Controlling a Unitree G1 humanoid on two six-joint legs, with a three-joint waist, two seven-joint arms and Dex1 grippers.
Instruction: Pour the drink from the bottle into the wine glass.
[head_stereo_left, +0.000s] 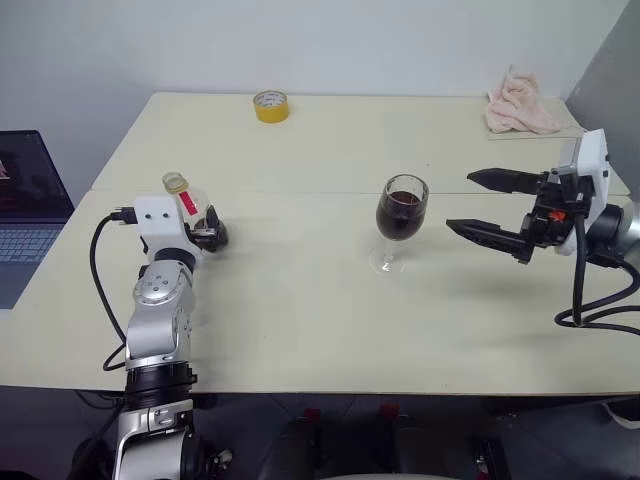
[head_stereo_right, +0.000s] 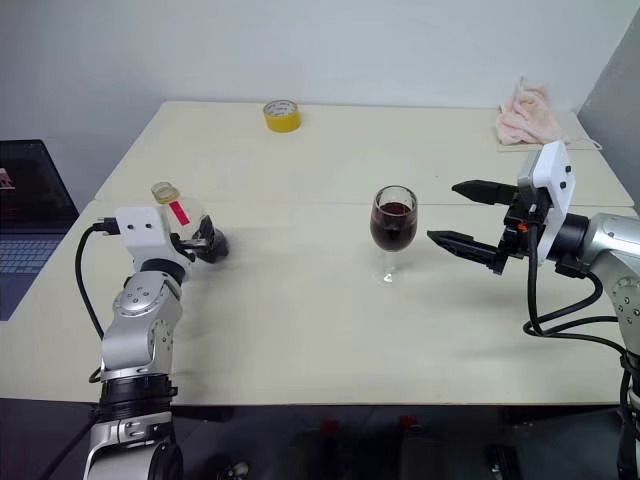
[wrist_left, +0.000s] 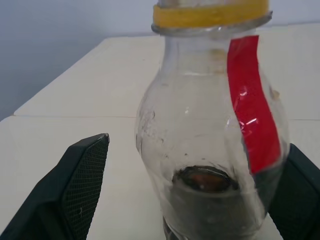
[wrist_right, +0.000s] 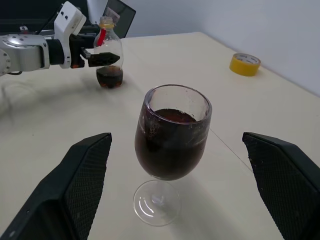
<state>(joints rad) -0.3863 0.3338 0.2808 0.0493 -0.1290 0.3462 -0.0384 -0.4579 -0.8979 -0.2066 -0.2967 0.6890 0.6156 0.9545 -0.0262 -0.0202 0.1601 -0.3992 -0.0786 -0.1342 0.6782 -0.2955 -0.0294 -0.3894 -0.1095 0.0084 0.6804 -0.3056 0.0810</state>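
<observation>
The bottle (head_stereo_left: 186, 203) stands upright on the table's left side, clear with a yellow top and a red strip; a little dark drink (wrist_left: 205, 180) sits in its bottom. My left gripper (wrist_left: 199, 144) is open around the bottle, with a gap at one finger (wrist_left: 80, 190). The wine glass (head_stereo_left: 402, 215) stands mid-table, its bowl about two-thirds full of dark drink (wrist_right: 170, 145). My right gripper (head_stereo_left: 482, 206) hovers open just right of the glass, one finger on each side of it in the right wrist view, not touching.
A yellow tape roll (head_stereo_left: 271, 105) lies at the table's far edge. A pink cloth (head_stereo_left: 520, 103) is bunched at the far right corner. An open laptop (head_stereo_left: 25, 215) sits beyond the table's left edge.
</observation>
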